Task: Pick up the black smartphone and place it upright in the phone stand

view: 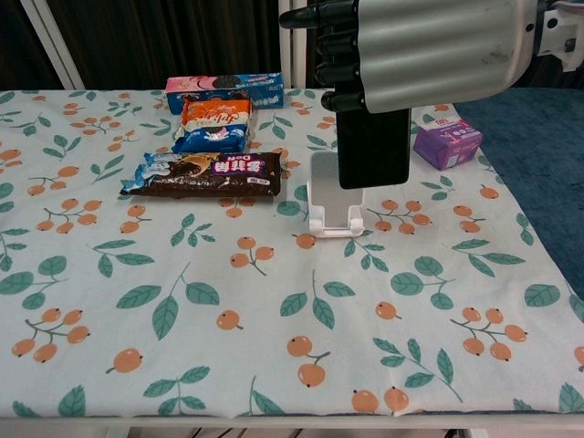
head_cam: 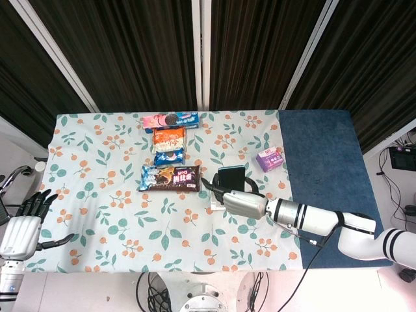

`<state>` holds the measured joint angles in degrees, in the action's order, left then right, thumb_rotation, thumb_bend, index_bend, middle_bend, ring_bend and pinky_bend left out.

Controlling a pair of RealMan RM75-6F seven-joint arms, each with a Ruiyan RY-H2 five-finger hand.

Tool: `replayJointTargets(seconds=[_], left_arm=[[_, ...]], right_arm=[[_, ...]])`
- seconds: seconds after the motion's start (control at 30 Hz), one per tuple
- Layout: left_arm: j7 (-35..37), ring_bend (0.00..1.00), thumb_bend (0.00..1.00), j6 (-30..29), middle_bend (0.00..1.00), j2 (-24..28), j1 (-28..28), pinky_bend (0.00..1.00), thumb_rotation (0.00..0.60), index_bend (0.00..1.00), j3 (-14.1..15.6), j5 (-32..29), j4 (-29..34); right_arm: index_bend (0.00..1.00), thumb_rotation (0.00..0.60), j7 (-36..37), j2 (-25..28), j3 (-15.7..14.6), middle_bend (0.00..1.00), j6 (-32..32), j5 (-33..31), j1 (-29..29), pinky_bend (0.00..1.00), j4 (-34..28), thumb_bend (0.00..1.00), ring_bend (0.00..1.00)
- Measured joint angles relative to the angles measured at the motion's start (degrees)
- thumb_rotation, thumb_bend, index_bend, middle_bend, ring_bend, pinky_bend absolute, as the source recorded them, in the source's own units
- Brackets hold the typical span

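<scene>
Chest view | right hand (view: 411,50) grips black smartphone (view: 374,146), long axis vertical | apparently just above phone stand (view: 334,196)

The head view looks steeply down from high above the table's (head_cam: 325,149) near edge, taking in every edge; the chest view sits low and close at that edge, facing its far edge; both share the phone stand (view: 336,196)

no legible text (packet (view: 206,173) print blurred)
</scene>
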<state>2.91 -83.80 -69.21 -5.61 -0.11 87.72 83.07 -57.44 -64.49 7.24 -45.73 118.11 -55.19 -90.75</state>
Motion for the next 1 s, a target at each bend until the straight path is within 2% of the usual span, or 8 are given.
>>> replayJointTargets(seconds=[0.23, 0.43, 0.67, 0.8, 1.0], left_arm=[[0.9, 0.05, 0.00, -0.4, 0.04, 0.0, 0.3, 0.14, 0.323, 0.11, 0.1, 0.0, -0.7], [1.9, 0.05, 0.00, -0.6, 0.04, -0.1, 0.7, 0.14, 0.325, 0.11, 0.2, 0.0, -1.6], [2.9, 0.05, 0.00, -0.9, 0.04, -0.3, 1.0, 0.14, 0.325, 0.11, 0.4, 0.1, -2.5], [3.2, 0.05, 0.00, -1.2, 0.04, -0.3, 1.3, 0.14, 0.324, 0.11, 0.4, 0.1, -2.7], [3.5, 0.05, 0.00, -1.3, 0.04, -0.3, 1.5, 0.14, 0.324, 0.11, 0.4, 0.1, -2.9]], right_arm=[[0.71, 0.600, -10.2, -3.2, 2.7, 0.42, 3.3, -4.9, 1.8, 0.06, -1.3, 0.29, 0.43], [0.72, 0.600, -22.4, -6.5, 5.1, 0.41, 5.8, -11.5, 4.9, 0.06, -3.5, 0.29, 0.43], [0.73, 0.600, -32.9, -10.8, 6.4, 0.42, 6.8, -18.9, 7.6, 0.06, -4.9, 0.29, 0.43], [0.73, 0.600, -36.7, -12.9, 6.6, 0.42, 6.3, -21.8, 8.4, 0.06, -5.4, 0.29, 0.43], [0.72, 0.600, -38.5, -14.4, 5.8, 0.42, 5.4, -24.0, 8.5, 0.06, -5.7, 0.29, 0.43]])
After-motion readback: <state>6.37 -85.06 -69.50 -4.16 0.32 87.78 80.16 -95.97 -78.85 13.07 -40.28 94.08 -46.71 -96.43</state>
